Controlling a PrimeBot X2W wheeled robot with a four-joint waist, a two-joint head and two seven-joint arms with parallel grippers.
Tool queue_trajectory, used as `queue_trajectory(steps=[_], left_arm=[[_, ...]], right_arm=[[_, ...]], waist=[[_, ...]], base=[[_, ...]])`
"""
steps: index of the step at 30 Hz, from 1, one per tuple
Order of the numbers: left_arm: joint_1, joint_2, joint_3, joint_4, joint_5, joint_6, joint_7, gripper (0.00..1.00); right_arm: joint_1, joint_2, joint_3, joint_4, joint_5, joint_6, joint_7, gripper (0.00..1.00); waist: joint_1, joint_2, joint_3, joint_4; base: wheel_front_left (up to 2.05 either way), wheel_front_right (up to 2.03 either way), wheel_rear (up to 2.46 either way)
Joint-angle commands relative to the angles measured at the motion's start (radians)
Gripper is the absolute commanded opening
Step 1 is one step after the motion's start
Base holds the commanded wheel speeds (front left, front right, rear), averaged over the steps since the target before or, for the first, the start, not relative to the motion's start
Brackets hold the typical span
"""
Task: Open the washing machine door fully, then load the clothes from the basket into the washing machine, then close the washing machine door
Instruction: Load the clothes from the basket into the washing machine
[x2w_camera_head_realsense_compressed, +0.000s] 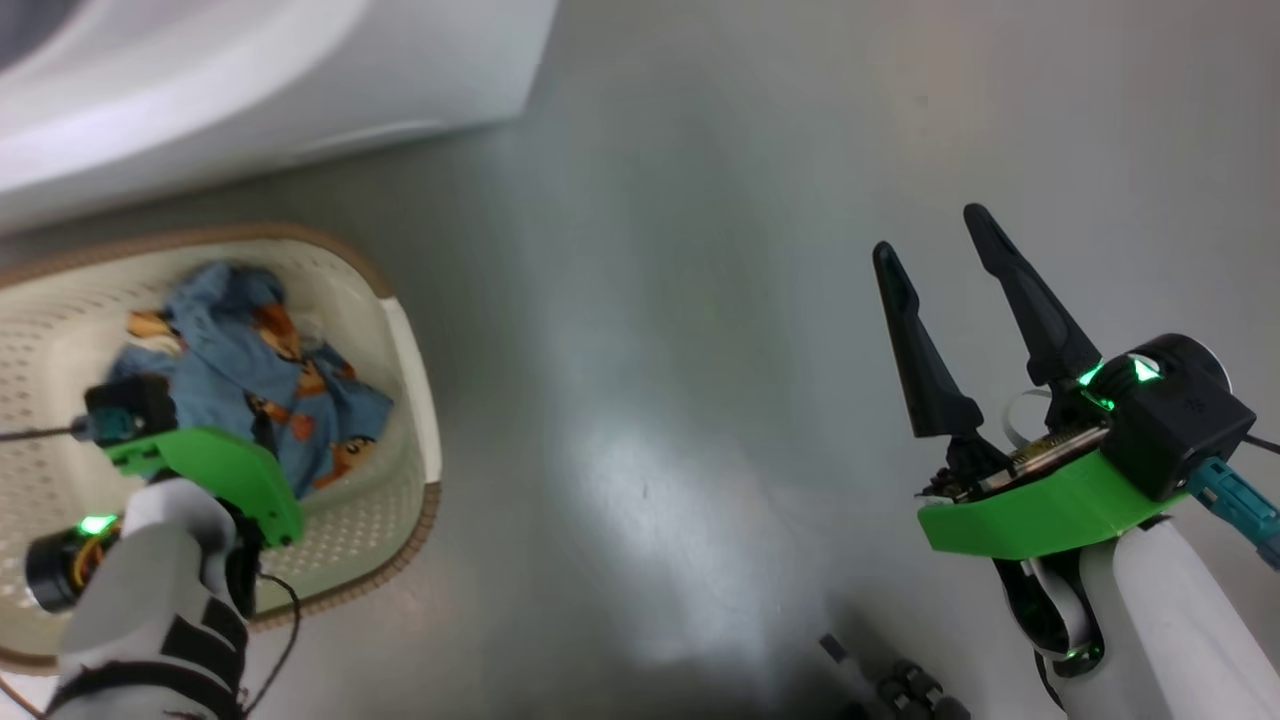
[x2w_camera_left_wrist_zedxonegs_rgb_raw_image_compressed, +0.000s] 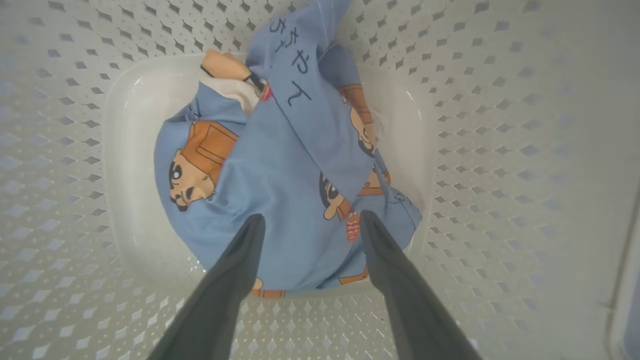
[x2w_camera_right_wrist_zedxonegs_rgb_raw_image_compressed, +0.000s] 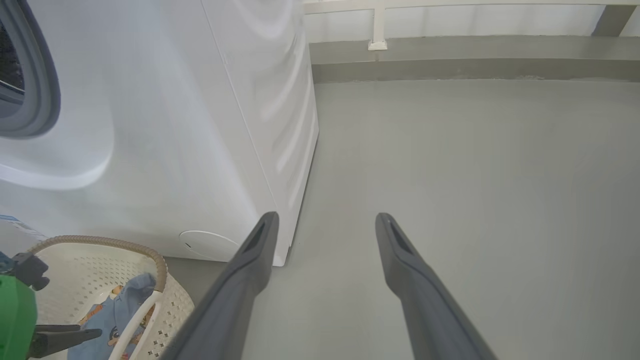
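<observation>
- The left gripper (x2w_camera_left_wrist_zedxonegs_rgb_raw_image_compressed: 312, 216) has its 2 fingers spread wide and pinches nothing. It points down into the basket, tips at the near edge of the clothes (x2w_camera_left_wrist_zedxonegs_rgb_raw_image_compressed: 280, 165); whether they touch the cloth cannot be told.
- The clothes, a light blue bundle with orange-brown cartoon figures, lie on the basket's bottom and run from the fingertips toward 12 o'clock in the left wrist view.
- The basket (x2w_camera_left_wrist_zedxonegs_rgb_raw_image_compressed: 500, 150) walls the bundle in on every side. In the head view it sits at 8 o'clock, just in front of the washing machine (x2w_camera_right_wrist_zedxonegs_rgb_raw_image_compressed: 175, 125) at 11 o'clock.
- The right gripper (x2w_camera_head_realsense_compressed: 930, 232) is also spread and empty, over the bare floor (x2w_camera_right_wrist_zedxonegs_rgb_raw_image_compressed: 475, 200) at 4 o'clock in the head view, well apart from the basket.
- The machine's grey gasket (x2w_camera_right_wrist_zedxonegs_rgb_raw_image_compressed: 30, 100) looks uncovered, so the door seems open already. The step in hand appears to be picking up the clothes.
- The next move calls for lowering the left fingers astride a thick fold, closing on it, then lifting clear of the rim.
</observation>
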Motion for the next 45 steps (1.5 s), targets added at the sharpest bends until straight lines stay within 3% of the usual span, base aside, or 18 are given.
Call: queue_trajectory(steps=[1,8,13,16,17,31,45], left_arm=[[0.012,0.038,0.02,-0.002,-0.002,0.01,-0.001,1.0],[-0.039,0.082,0.019,0.001,-0.006,0.054,0.043,1.0],[-0.053,0.114,0.022,0.002,-0.015,0.059,0.058,1.0],[-0.052,0.119,0.018,0.003,-0.018,0.056,0.058,0.15],[-0.052,0.12,0.017,0.003,-0.019,0.054,0.054,0.0],[-0.038,0.137,0.009,0.004,-0.042,-0.002,-0.049,0.0],[-0.033,0.014,-0.038,-0.01,-0.031,-0.012,-0.234,0.0]], right_arm=[[0.006,-0.004,0.025,-0.024,0.009,0.004,-0.009,1.0],[-0.027,0.009,0.047,-0.025,0.024,0.004,-0.034,1.0],[-0.043,0.018,0.064,-0.011,0.037,0.004,-0.052,1.0],[-0.046,0.022,0.067,0.004,0.041,0.004,-0.061,1.0],[-0.047,0.023,0.067,0.008,0.042,0.004,-0.064,1.0],[-0.066,0.015,0.053,0.05,0.037,0.004,-0.077,1.0],[-0.005,-0.011,-0.029,0.069,0.006,0.004,-0.048,1.0]], waist=[[-0.0002,-0.0001,0.094,-0.044],[-0.0002,-0.0001,0.193,-0.078],[-0.0002,-0.0001,0.232,-0.106],[-0.0002,-0.0001,0.238,-0.112],[-0.0002,-0.0001,0.239,-0.112],[-0.0002,-0.0001,0.198,-0.088],[-0.0002,-0.0001,0.021,0.029]], base=[[0.0,0.0,0.0],[0.0,0.0,0.0],[0.0,0.0,0.0],[0.0,0.0,0.0],[0.0,0.0,0.0],[0.0,0.0,0.0],[0.0,0.0,0.0]])
